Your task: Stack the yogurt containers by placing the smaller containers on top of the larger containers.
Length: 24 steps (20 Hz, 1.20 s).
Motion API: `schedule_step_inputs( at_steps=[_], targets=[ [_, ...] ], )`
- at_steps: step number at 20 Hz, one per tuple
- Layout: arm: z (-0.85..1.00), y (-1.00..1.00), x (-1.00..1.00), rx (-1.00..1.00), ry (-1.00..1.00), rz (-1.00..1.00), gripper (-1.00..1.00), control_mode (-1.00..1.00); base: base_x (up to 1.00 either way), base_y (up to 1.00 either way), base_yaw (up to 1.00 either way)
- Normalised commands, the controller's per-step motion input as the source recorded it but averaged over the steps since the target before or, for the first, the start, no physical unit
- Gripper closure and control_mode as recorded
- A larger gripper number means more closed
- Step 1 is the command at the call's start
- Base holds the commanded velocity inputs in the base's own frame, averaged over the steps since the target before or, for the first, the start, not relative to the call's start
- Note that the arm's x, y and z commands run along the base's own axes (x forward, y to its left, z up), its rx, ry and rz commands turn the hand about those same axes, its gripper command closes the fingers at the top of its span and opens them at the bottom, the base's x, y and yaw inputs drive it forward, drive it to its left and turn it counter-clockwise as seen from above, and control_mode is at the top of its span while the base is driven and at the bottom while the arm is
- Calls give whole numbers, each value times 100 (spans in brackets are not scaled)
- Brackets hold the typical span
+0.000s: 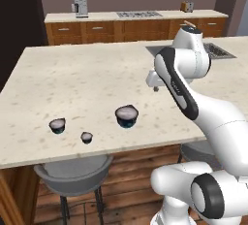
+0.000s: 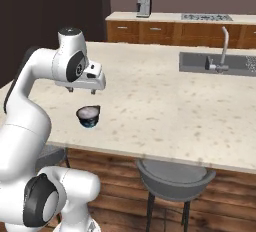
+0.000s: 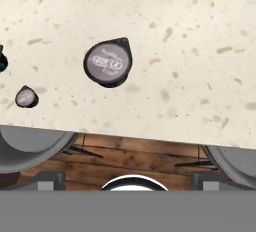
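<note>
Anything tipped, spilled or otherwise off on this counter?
Nothing stands out. The wide dark navy yogurt cup, the mid-sized dark cup and the tiny dark cup all stand upright and apart on the speckled beige counter, foil tops intact, none stacked.

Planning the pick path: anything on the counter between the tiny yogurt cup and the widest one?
Nothing: bare counter between tiny cup and widest cup, per left base view.

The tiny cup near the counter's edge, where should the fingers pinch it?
Come straight down on the tiny cup and pinch its round sides just under the pale top. It stands upright with space all around, apart from the big cup, so a top grab looks easiest.
</note>
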Motion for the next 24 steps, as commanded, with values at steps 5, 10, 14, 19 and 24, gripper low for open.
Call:
schedule_step_inputs(
  at_steps=[5, 10, 14, 19, 24],
  targets=[
    [0, 0, 0, 0, 0, 0, -100, 100, 0, 49, 0],
    [0, 0, 0, 0, 0, 0, -100, 100, 0, 48, 0],
    [0, 0, 0, 0, 0, 0, -100, 100, 0, 44, 0],
    [0, 0, 0, 0, 0, 0, -100, 100, 0, 40, 0],
    [0, 0, 0, 0, 0, 0, -100, 100, 0, 39, 0]
  ],
)
